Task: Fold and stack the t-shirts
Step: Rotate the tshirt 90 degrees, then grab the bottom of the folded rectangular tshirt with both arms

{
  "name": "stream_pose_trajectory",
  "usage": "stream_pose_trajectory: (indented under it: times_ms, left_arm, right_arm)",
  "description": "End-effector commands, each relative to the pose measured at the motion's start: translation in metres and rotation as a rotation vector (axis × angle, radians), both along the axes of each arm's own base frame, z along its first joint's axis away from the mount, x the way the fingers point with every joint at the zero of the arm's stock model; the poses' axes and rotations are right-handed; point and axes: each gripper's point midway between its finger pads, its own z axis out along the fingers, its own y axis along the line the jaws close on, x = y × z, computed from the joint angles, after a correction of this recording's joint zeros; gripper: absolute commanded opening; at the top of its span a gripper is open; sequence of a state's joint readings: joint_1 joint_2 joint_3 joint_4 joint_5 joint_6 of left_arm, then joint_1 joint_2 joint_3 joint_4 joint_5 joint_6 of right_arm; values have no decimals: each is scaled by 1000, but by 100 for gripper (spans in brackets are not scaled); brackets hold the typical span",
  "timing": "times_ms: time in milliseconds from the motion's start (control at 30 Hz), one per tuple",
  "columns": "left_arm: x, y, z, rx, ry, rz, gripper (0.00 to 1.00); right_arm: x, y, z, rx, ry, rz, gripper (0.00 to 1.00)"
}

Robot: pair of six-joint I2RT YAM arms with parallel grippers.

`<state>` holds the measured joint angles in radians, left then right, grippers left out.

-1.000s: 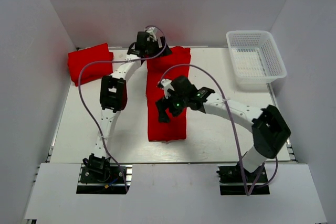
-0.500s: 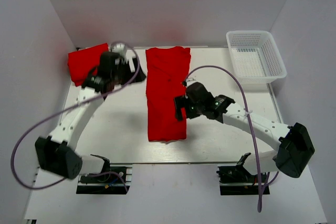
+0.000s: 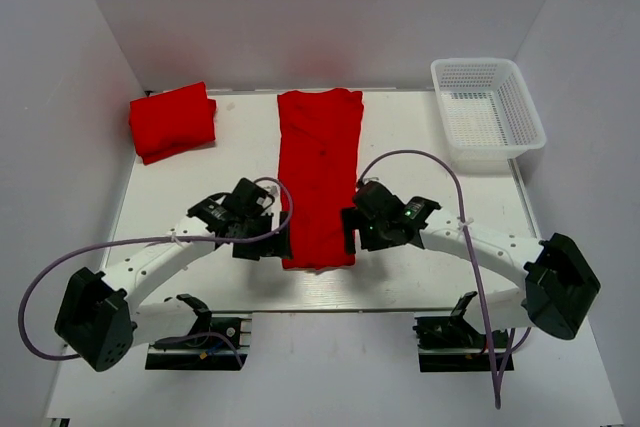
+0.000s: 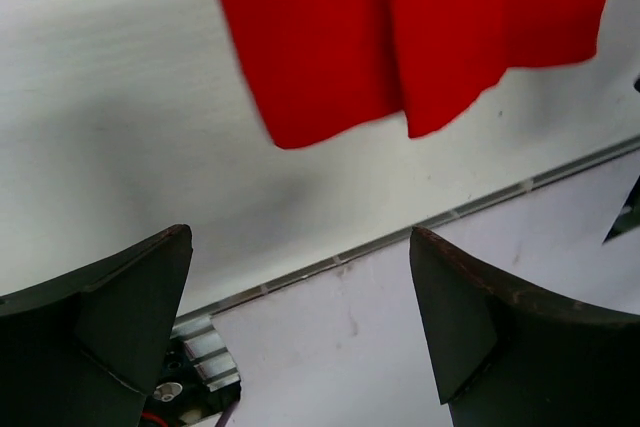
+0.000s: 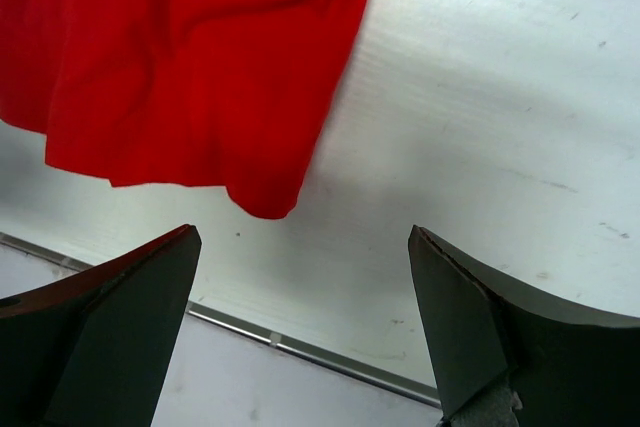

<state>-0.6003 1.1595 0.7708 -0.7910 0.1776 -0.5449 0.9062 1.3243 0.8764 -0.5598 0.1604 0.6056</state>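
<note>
Now, arms: left back from far end, both at near hem.
Left fingers (image 4: pixel 110 327): wide, empty.
Right fingers (image 5: pixel 480 317): wide, empty.
Shirt (image 3: pixel 318 177): long strip on tabletop (image 3: pixel 415 152); crosswise fold next, I judge.
Folded shirt (image 3: pixel 172 122): far left.

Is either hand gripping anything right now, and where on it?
Nothing is held. The left hand and right hand are both open, one beside each near corner of the long flat red t-shirt.

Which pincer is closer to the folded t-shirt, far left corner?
Left. Left pincer sits near-right of the folded t-shirt; right pincer lies farther right, beyond the long flat t-shirt.
</note>
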Motion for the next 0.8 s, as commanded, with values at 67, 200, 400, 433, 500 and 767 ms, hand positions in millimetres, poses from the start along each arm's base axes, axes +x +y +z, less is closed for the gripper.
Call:
stream_pose_trajectory:
  times_ms: [67,200,400,433,500,767]
  left_arm:
    - [-19,-17,-16,12,26,-70,100]
    - [-6,-28,-21,41,-17,-100,100]
    - [-1,-28,-42,87,-15,-108,95]
    - [0,-25,-45,106,-21,-113,95]
    - [5,-26,-48,107,-42,-123,94]
    - [9,-27,-76,154,-28,-192,62]
  right_arm:
    - [-16,4,-14,-11,73,-2,90]
    - [-20,10,-19,-25,106,32,90]
    - [-19,11,-29,-57,129,56,90]
    - [-20,12,-31,-58,144,61,90]
    - [-20,16,-33,-55,150,79,90]
    - [-9,23,-44,-85,132,121,72]
